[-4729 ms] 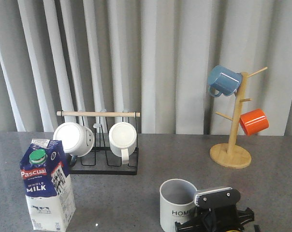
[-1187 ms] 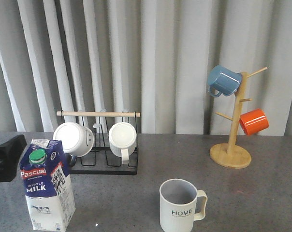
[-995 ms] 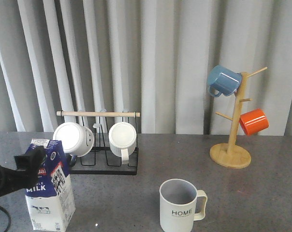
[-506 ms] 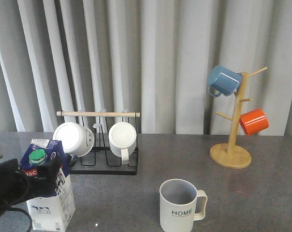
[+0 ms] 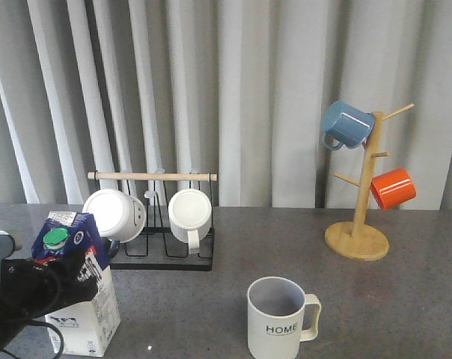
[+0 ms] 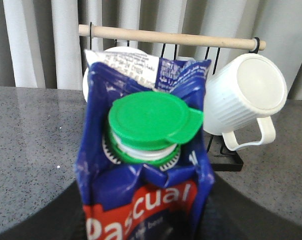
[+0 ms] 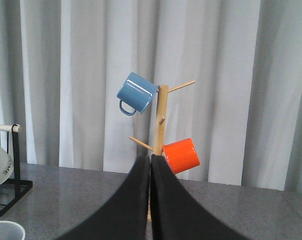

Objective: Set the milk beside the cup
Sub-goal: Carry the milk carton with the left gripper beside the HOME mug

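The milk (image 5: 80, 318), a blue-and-white Pascual carton with a green cap, stands at the front left of the grey table and leans slightly. My left gripper (image 5: 57, 280) is shut on its upper half. In the left wrist view the milk (image 6: 146, 150) fills the space between my dark fingers (image 6: 241, 210), and its sides look dented. The cup (image 5: 277, 318), a pale ribbed mug marked HOME with its handle to the right, stands at the front centre, well to the right of the carton. Its rim shows in the right wrist view (image 7: 5, 231). My right gripper (image 7: 150, 167) is shut and empty, out of the front view.
A black rack with a wooden bar (image 5: 153, 176) holds two white mugs behind the carton. A wooden mug tree (image 5: 358, 224) at the back right carries a blue mug (image 5: 346, 123) and an orange mug (image 5: 393, 188). A grey curtain closes the back.
My right gripper left the cup and the front view. My left arm came in from the left and closed round the carton, which has shifted slightly right and tilted.
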Controlling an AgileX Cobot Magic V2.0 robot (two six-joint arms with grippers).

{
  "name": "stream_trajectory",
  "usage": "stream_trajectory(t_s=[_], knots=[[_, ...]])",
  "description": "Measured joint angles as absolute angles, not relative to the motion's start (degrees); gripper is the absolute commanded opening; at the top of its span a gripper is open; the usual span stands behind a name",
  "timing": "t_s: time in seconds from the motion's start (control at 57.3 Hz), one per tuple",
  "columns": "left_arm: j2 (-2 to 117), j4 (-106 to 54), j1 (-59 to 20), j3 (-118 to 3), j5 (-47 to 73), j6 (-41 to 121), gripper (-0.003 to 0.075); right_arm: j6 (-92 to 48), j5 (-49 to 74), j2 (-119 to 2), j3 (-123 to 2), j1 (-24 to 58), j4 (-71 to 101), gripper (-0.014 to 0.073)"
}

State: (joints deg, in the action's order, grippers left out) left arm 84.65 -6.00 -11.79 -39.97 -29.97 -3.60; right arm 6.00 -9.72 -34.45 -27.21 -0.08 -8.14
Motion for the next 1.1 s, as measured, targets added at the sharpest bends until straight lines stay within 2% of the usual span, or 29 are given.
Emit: stream_trajectory(t_s=[0.07, 0.506, 0.593, 0.681, 0.855, 0.977, 1.099], knots=[[84.65, -6.00, -11.79, -39.97, -29.97, -3.60, -0.0008, 6.00, -9.72, -34.45, -27.21, -0.08, -8.14, -0.0008], [84.75, -7.07, -12.87, -40.17, -30.38, -3.30, -0.0007, 6.00, -9.72, -34.45, -27.21, -0.08, -8.14, -0.0008], [83.35, -17.55, -16.93, -41.55, -28.37, 2.58, -0.0006, 6.00, -9.72, -34.45, -27.21, -0.08, -8.14, -0.0008], [81.78, -33.06, -23.57, -44.38, -28.95, 17.07, -0.0006, 6.00, -9.72, -34.45, -27.21, -0.08, -8.14, -0.0008], [82.51, -64.19, -38.57, -53.82, -37.33, 49.21, -0.0006, 6.05, -9.72, -34.45, -27.21, -0.08, -8.14, -0.0008], [86.65, -71.83, -44.67, -60.04, -41.37, 56.79, -0.0006, 6.05, -9.72, -34.45, -27.21, -0.08, -8.14, -0.0008], [91.52, -73.56, -46.93, -65.22, -42.15, 58.37, -0.0006, 6.05, -9.72, -34.45, -27.21, -0.08, -8.14, -0.0008]])
